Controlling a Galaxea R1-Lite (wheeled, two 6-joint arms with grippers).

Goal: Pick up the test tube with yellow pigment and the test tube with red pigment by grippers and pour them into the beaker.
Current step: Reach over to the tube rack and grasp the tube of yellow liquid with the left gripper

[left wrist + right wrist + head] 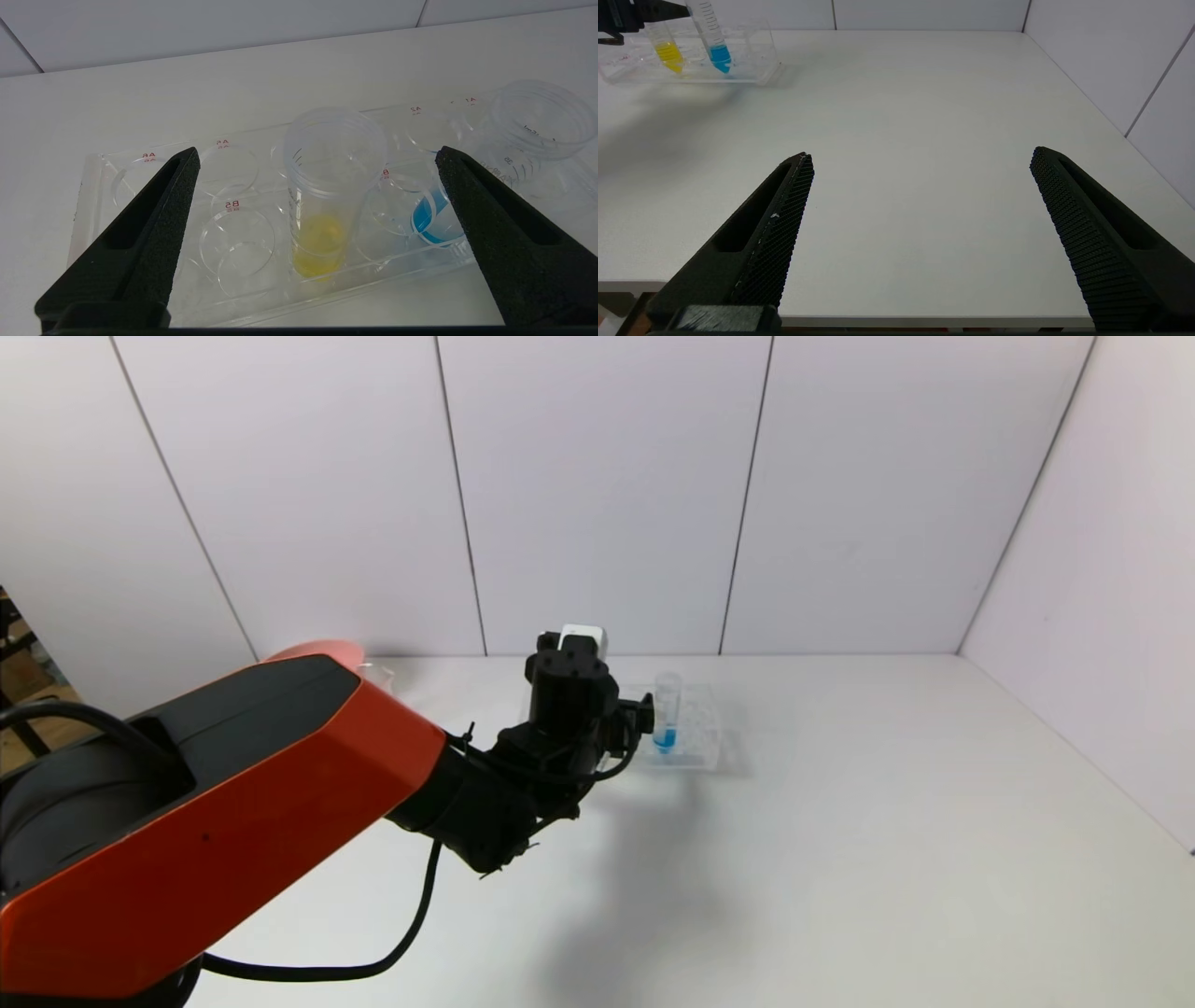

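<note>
Head view: the left gripper (644, 714) sat mid-frame at the rack (695, 733). Left wrist view: fingers (154, 219) apart, the upright yellow tube (322, 205) centred between them, untouched. Right wrist view: right gripper (920, 186) spread wide, that tube far off, upper left.

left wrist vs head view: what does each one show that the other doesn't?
Left wrist only: the test tube with yellow pigment standing in the clear rack, centred between the open fingers of the left gripper, plus the rack's red well labels.

Head only: the left arm reaching to the rack, which hides the yellow tube, and the bare table to the right.

Both: the rack and the tube with blue liquid in it. Neither shows a red tube.
</note>
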